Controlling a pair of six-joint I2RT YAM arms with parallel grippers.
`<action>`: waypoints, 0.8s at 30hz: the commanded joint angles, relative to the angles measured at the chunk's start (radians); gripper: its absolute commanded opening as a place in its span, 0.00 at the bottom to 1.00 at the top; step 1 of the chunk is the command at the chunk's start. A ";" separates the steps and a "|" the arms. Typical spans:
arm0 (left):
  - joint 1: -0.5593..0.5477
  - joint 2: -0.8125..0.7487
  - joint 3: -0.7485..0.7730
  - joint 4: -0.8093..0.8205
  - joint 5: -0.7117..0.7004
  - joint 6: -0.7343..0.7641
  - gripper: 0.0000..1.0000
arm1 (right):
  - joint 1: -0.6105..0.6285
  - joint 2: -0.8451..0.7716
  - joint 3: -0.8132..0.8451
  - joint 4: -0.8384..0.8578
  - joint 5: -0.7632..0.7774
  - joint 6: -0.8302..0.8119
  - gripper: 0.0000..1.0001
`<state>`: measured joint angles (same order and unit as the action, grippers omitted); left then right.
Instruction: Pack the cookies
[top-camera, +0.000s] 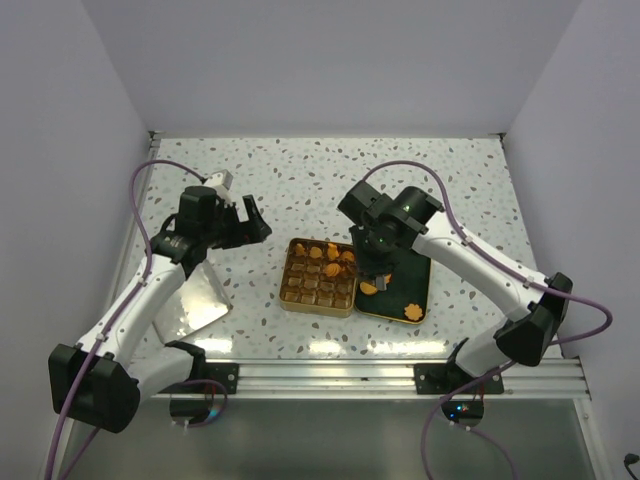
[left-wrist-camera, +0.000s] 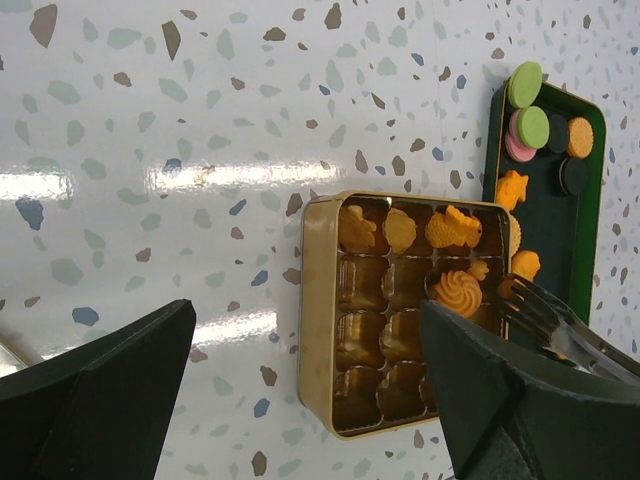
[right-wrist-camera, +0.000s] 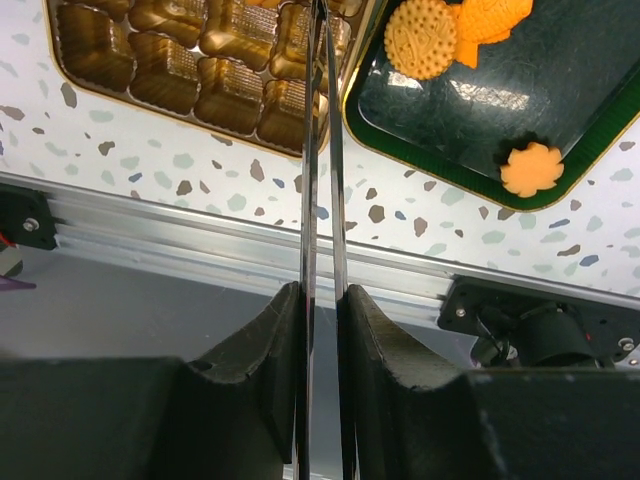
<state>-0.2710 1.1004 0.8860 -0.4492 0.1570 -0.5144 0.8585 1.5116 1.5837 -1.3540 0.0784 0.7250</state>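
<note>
Several orange-tan cookies (top-camera: 330, 255) lie in the far compartments of a gold tin (top-camera: 283, 290), among them a swirl cookie (left-wrist-camera: 456, 292). More cookies rest on the dark green tray (top-camera: 405, 285) to its right, including a flower cookie (right-wrist-camera: 532, 168) and a round cookie (right-wrist-camera: 420, 38). My right gripper (right-wrist-camera: 322, 290) is shut on metal tongs (right-wrist-camera: 309, 180), whose blades reach over the seam between tin and tray. Their tips leave the right wrist view, so I cannot tell whether they hold a cookie. My left gripper (left-wrist-camera: 307, 310) hangs open above the table beside the tin's left side.
A silver lid (top-camera: 200, 300) lies on the table under the left arm. Green and pink discs (left-wrist-camera: 530, 125) and dark biscuits sit at one end of the green tray (left-wrist-camera: 585, 230). An aluminium rail (top-camera: 330, 375) runs along the near edge, and white walls enclose the table.
</note>
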 joint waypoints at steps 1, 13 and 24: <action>-0.007 -0.014 0.001 0.058 0.010 -0.019 1.00 | 0.010 -0.030 0.002 -0.030 -0.028 -0.007 0.24; -0.005 -0.022 -0.002 0.052 -0.005 -0.021 1.00 | 0.016 0.042 0.036 0.016 -0.042 -0.039 0.23; -0.007 -0.016 0.007 0.044 -0.017 -0.019 1.00 | 0.016 0.111 0.156 -0.003 -0.003 -0.056 0.22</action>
<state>-0.2710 1.0996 0.8860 -0.4488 0.1513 -0.5175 0.8703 1.6157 1.6783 -1.3560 0.0624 0.6888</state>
